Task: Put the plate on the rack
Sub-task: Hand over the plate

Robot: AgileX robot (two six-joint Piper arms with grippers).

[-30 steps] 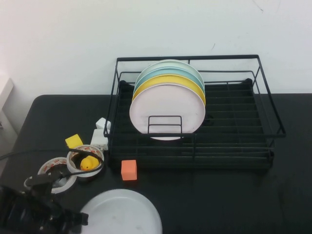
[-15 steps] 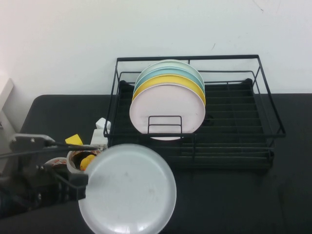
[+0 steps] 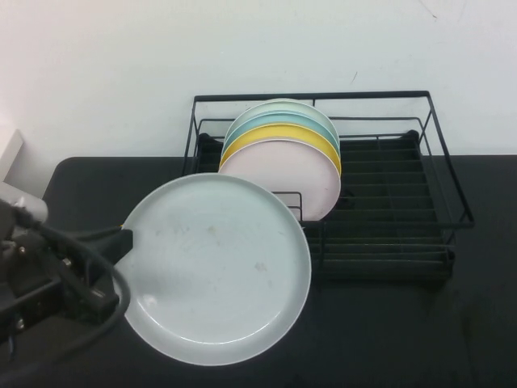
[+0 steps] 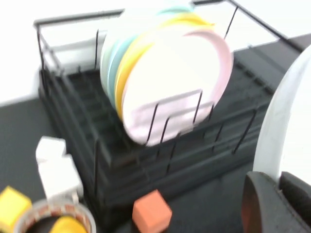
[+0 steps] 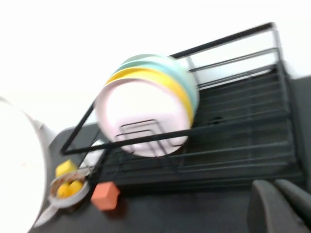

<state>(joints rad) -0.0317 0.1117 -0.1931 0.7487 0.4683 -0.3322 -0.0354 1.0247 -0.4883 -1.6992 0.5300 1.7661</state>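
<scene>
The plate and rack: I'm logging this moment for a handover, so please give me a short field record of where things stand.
plate: lifted off the table, face toward the high camera, in front of the rack's left half
left gripper: shut on the plate's left rim
right gripper: away from the plate; only its dark fingers show in its wrist view
rack: on the table, right part holds no plates
racked plates: pink plate in front, yellow plate behind it, pale ones further back, all upright
orange block: on the table before the rack
task state: plate not yet on rack
</scene>
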